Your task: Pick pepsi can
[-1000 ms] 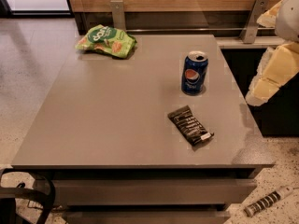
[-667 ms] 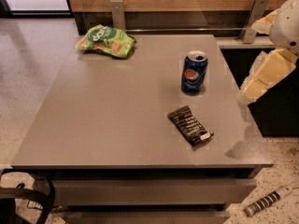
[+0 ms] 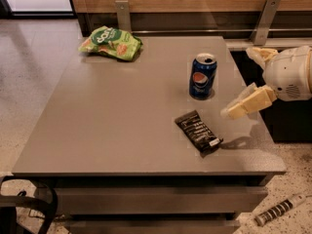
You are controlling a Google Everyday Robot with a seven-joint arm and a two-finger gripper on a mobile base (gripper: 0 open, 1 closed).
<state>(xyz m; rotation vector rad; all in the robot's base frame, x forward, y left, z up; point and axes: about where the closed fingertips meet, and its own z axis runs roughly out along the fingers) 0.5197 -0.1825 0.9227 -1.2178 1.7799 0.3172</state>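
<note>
At the right edge of the tabletop, the hand hovers, fingers apparently spread, holding nothing. The pepsi can stands upright near its left, not touching.

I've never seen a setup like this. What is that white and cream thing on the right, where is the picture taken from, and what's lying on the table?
The white and cream thing is the end of a robot's right arm. Its tool, two cream fingers made for pinching things, hangs over the right edge of the grey table. The fingers stand apart and hold nothing.

There is only one picture. It looks down on the table from above its near side; where that camera is mounted is not on record.

Three things are on the table. A blue pepsi can stands upright, a green snack bag lies at the far left corner, and a flat black wrapped bar lies just in front of the can. The robot is meant to pick up the can, which stands close beside the tool, untouched.
</note>
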